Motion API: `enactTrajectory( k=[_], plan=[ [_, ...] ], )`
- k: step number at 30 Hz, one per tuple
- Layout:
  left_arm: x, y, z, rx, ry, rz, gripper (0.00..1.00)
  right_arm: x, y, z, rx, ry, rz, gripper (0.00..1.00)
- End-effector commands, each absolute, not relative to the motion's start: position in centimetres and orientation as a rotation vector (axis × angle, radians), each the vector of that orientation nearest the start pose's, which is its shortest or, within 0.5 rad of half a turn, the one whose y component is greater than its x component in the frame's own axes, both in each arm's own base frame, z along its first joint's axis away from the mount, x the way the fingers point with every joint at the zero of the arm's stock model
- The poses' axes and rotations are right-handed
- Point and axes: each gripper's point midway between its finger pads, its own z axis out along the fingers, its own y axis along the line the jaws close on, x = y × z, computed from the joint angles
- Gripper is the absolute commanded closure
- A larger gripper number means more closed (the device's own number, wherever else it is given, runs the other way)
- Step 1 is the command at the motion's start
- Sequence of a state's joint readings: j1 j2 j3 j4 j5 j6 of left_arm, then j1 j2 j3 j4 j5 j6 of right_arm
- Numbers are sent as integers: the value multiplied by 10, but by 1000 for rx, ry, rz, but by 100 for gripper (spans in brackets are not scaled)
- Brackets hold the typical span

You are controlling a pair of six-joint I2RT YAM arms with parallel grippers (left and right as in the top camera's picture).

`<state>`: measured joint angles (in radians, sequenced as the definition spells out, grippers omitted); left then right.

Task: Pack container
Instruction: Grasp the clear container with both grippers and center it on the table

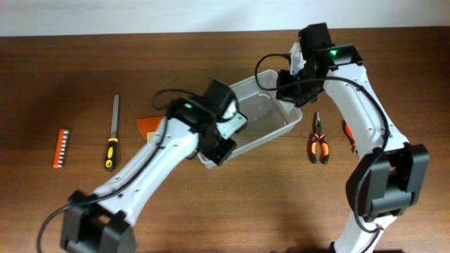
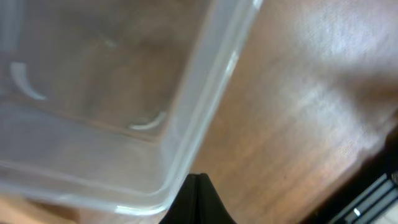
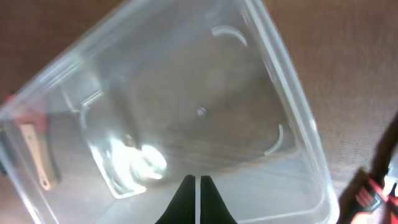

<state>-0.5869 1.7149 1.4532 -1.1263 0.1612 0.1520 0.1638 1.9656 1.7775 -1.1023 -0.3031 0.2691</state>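
The clear plastic container (image 1: 264, 116) sits slightly turned at the table's middle and looks empty. My left gripper (image 1: 221, 146) is at its front left corner. In the left wrist view the fingers (image 2: 198, 179) are shut, with their tip right beside the container's rounded corner (image 2: 168, 186) and nothing between them. My right gripper (image 1: 285, 86) is at the far right corner. In the right wrist view its fingers (image 3: 198, 182) are pressed together with a hairline gap, over the near wall of the container (image 3: 292, 106), and I see nothing held.
Orange-and-black pliers (image 1: 318, 147) lie right of the container, and another orange-handled tool (image 1: 349, 135) is partly under the right arm. A file with a yellow-black handle (image 1: 112, 137) and an orange bit holder (image 1: 62, 147) lie at the left. An orange item (image 1: 149, 125) is by the left arm.
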Motion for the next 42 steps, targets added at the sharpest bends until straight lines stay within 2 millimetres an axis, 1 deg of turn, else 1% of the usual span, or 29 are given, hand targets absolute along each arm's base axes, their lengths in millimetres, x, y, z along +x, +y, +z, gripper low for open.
enactTrajectory(
  k=[1,5,8,12,14,16,18,23,26,27,30,32,34,35,36,38,39,40,42],
  plan=[
    [268,-228,107,1171,2840,-287,98,416,123,120,88,2968,468,96],
    [263,-231,89,1208,2887,-271,98,408,122,106,99,3018,459,96],
    [263,-229,76,1218,2922,-243,98,400,120,97,108,3052,453,96],
    [271,-217,62,1224,2945,-99,98,385,117,82,123,3112,441,96],
    [278,-208,57,1223,2941,4,98,373,115,73,135,3156,432,96],
    [286,-200,55,1214,2922,93,98,365,114,66,129,3185,427,96],
    [293,-198,55,1192,2908,113,98,364,114,66,92,3185,428,96],
    [315,-187,55,1081,2897,104,98,360,114,67,63,3198,432,96],
    [324,-176,55,997,2917,99,98,361,114,67,52,3194,433,96],
    [326,-173,55,983,2923,95,98,362,114,68,23,3183,435,96],
    [326,-167,58,960,2941,95,98,368,115,77,-36,3140,441,96],
    [325,-165,67,956,2944,88,98,376,116,92,-87,3085,445,96],
    [325,-166,81,951,2929,82,98,387,117,114,-128,3012,448,96],
    [327,-167,92,943,2908,75,98,393,118,127,-138,2971,447,96],
    [330,-169,105,933,2882,66,98,400,118,144,-144,2919,445,96],
    [334,-171,134,908,2817,47,94,412,115,176,-148,2825,416,96],
    [337,-171,151,891,2777,40,91,417,111,192,-142,2779,388,96],
    [338,-170,169,872,2733,39,84,423,103,212,-125,2723,346,96],
    [340,-164,202,833,2653,64,1,430,89,246,-96,2633,291,96]
  ],
)
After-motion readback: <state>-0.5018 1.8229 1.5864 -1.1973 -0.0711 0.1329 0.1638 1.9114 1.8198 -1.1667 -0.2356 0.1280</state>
